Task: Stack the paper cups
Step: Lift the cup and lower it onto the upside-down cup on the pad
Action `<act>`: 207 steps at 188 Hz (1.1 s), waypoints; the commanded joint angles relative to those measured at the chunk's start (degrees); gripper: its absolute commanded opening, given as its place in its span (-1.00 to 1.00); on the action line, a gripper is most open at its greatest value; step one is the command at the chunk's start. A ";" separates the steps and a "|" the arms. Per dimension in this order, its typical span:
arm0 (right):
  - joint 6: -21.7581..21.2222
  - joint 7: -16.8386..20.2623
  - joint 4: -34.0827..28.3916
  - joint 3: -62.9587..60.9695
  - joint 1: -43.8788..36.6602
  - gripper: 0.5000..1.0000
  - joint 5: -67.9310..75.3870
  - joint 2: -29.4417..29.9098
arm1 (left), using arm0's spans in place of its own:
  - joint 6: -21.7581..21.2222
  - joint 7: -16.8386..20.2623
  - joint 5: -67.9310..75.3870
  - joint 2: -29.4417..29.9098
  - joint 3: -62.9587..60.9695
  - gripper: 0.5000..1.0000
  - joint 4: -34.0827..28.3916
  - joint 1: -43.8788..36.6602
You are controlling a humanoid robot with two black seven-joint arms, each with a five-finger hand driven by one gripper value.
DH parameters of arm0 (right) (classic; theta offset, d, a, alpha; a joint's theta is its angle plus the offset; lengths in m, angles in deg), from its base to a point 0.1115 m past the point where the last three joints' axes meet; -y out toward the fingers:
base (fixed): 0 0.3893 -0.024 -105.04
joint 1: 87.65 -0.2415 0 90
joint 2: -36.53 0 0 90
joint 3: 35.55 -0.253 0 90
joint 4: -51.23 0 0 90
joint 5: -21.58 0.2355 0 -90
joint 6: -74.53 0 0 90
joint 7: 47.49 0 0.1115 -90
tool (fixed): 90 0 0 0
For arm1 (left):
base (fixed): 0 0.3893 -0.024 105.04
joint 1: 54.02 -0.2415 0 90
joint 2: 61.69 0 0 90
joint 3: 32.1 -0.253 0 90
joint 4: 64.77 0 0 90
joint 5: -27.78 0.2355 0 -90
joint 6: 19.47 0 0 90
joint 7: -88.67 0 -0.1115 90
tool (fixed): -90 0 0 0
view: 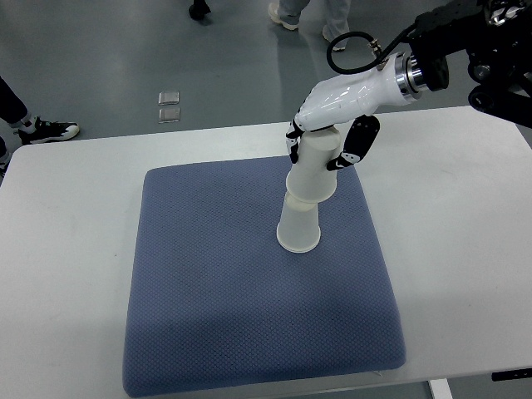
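White right hand fingers clenched around upper paper cup, held tilted above lower cup.

2 white paper cups: upper cup and lower cup, both upside down, upper one held tilted above lower. 1 blue mat. 1 white bench. 1 robot hand in view, w/ 1 black cable loop by its wrist. On the floor: 2 small square plates. Approx 4 shoes of people at top and left edges, e.g. 1 black-white sneaker.
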 commanded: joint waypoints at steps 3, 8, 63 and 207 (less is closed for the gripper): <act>-0.31 -0.05 -0.01 0.02 0.09 -0.39 0.15 1.02 | 0.00 0.01 0.00 0.00 0.00 1.00 0.04 -0.01; -0.31 -0.05 -0.01 0.02 0.09 -0.39 0.15 1.28 | 0.00 0.01 0.00 0.00 0.00 1.00 0.04 -0.01; -0.04 0.12 0.69 0.02 0.71 -0.39 0.06 1.81 | 0.00 0.01 0.00 0.00 0.00 1.00 0.04 -0.01; 0.57 0.30 3.15 0.02 3.96 -0.36 -0.65 3.57 | 0.00 0.01 0.00 0.00 0.00 1.00 0.04 -0.01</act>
